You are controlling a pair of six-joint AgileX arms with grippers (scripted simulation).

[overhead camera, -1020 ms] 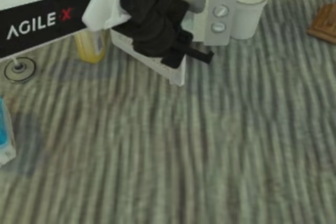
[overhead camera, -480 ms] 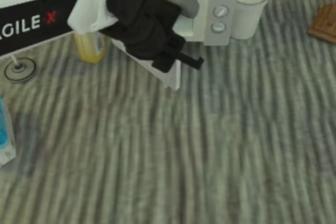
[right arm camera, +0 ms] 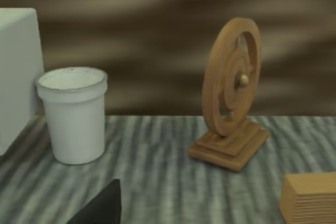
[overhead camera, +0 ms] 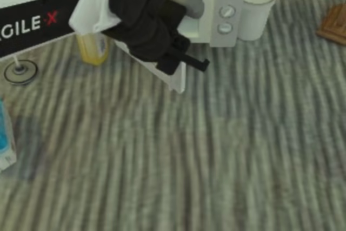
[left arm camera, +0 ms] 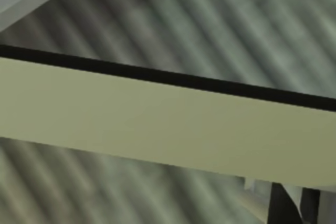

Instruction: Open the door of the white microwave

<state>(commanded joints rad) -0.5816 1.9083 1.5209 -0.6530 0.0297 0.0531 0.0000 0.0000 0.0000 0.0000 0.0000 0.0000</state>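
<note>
From above, my left gripper (overhead camera: 186, 60) is at the free edge of the door (overhead camera: 178, 79), which swings out from the white microwave (overhead camera: 211, 4) at the table's far side. I cannot tell if it grips. A white cup (overhead camera: 257, 6) stands beside the microwave.

My left wrist view shows the door's edge (left arm camera: 168, 124) crossing the picture.

My right wrist view shows the cup (right arm camera: 73, 114) and a wooden wheel stand (right arm camera: 231, 98).

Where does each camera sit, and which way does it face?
Top view: above the table, looking down on the white microwave, its door swung out, and the left arm, its tool at the door edge.
Left wrist view: right up against a pale panel; none of the tool identifiable.
Right wrist view: low, facing the white cup and wooden wheel ornament; a dark tool part shows.
Shared: cup and microwave appear in the top and right wrist views.
</note>
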